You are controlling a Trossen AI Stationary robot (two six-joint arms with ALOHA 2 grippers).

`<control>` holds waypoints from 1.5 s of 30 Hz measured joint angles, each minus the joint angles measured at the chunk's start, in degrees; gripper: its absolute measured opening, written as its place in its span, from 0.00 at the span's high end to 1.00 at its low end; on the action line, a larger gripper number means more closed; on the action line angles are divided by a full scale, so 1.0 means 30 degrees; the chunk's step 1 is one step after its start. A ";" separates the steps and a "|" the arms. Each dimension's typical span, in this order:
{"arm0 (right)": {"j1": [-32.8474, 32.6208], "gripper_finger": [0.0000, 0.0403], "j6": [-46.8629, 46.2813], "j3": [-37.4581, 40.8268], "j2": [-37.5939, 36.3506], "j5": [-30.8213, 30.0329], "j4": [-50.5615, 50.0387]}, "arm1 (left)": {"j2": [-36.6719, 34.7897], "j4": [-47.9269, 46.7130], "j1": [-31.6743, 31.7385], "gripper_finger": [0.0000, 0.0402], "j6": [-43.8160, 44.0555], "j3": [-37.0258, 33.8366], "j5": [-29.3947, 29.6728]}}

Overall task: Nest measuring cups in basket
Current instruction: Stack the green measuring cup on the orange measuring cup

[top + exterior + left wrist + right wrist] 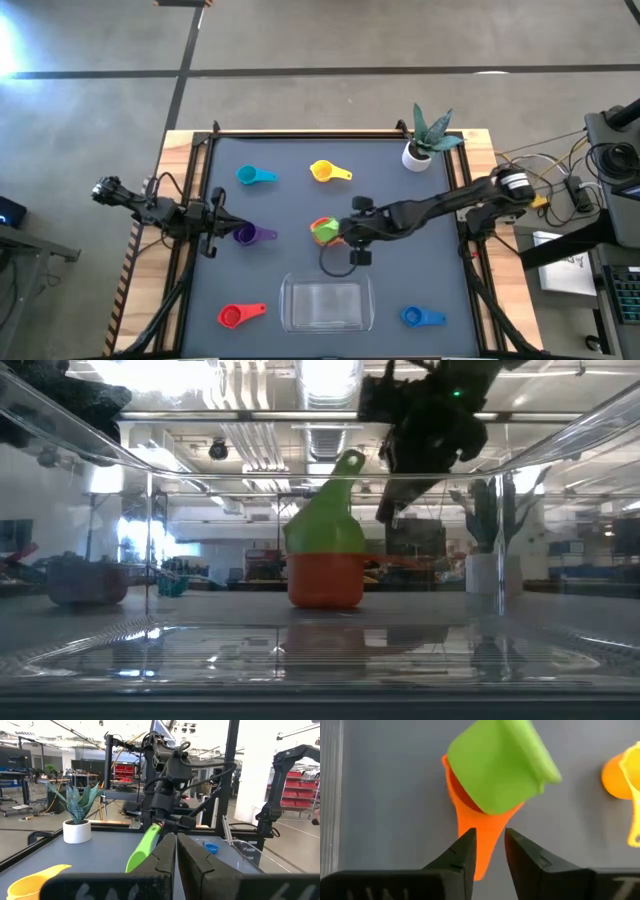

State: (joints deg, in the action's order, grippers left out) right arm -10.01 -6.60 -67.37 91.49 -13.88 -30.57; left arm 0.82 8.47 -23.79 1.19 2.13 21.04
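Observation:
The green cup (pixel 500 767) sits tilted inside the orange cup (pixel 462 802), which stands on the table's middle; in the low view the green handle (pixel 347 465) sticks up. My right gripper (pixel 489 851) hovers open just above the orange handle (pixel 482 847), fingers pointing down. My left gripper (pixel 222 234) waits shut at the table's left, next to the purple cup (pixel 255 234). The clear basket (pixel 290 300) rests near the near edge. Teal (pixel 256 176), yellow (pixel 330 172), red (pixel 240 315) and blue (pixel 422 317) cups lie scattered on the table.
A white plant pot (pixel 418 150) with a spiky plant stands at the far right corner. Black frame rails run along the table's left and right sides. Bare grey tabletop lies between the basket and the stacked cups.

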 joint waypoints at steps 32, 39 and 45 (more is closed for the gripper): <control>-0.0507 0.59 -0.4566 -0.1111 -0.4305 0.0138 0.0078 | 0.0007 0.0015 -0.0003 1.00 -0.0003 -0.0003 -0.0004; 0.0191 0.45 -0.7393 -0.1570 -0.2722 0.1753 -0.0078 | 0.0002 0.0007 -0.0007 1.00 -0.0005 0.0000 0.0000; 0.0662 0.33 -0.8122 -0.2452 -0.0869 0.3376 -0.0206 | 0.0000 0.0007 0.0000 1.00 -0.0005 -0.0003 -0.0004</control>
State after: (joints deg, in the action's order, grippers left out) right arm -8.03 -30.97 -74.73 88.89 -3.75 -31.19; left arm 0.82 8.49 -23.79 1.18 2.12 21.03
